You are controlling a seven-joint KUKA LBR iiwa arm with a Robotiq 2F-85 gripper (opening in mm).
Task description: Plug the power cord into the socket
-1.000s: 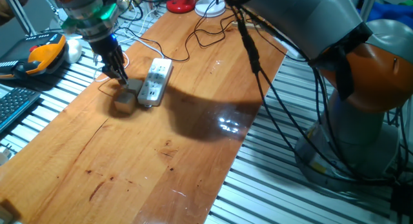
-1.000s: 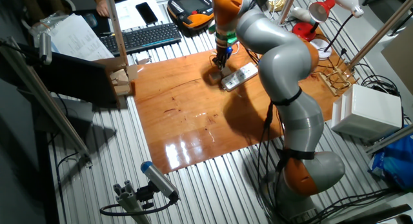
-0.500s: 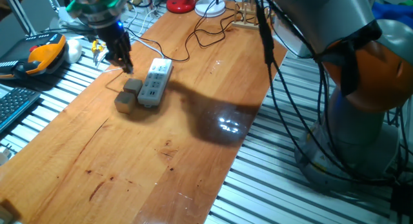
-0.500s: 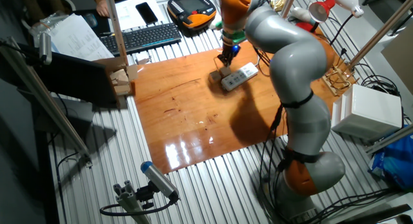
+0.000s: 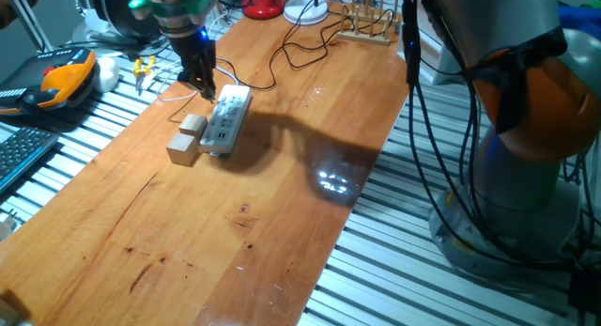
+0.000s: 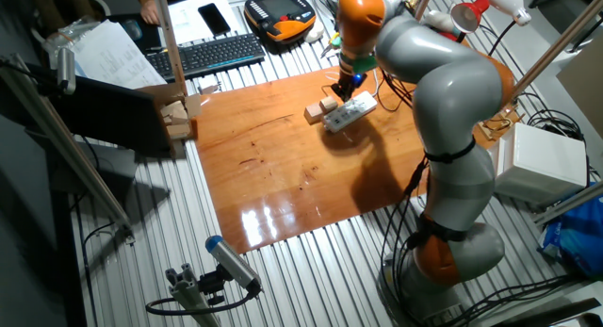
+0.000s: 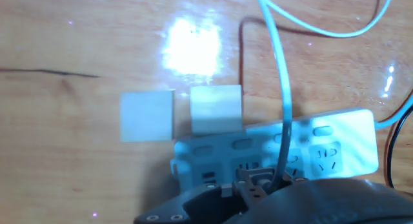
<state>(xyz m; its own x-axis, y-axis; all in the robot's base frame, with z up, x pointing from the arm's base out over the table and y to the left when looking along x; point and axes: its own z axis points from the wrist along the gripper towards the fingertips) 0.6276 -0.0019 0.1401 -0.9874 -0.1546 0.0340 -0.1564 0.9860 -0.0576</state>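
End effector (image 5: 205, 83) poised over the far end of the power strip (image 5: 225, 120), clenched on the small white plug (image 7: 258, 183) of the power cord (image 7: 282, 101), whose thin white cable rises from the fingers and loops away across the table (image 5: 235, 223). Power strip lies flat on the table, outlets upward. Two tan blocks (image 5: 188, 138) sit side by side just beside its long edge, near its other end. Thin black cable (image 5: 300, 54) lies farther along the table

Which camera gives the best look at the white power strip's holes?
The hand view: the socket fills the frame bottom, outlet slots visible, the power cord running across it. Both fixed views show it only as a small white bar beside two blocks, under the claw.
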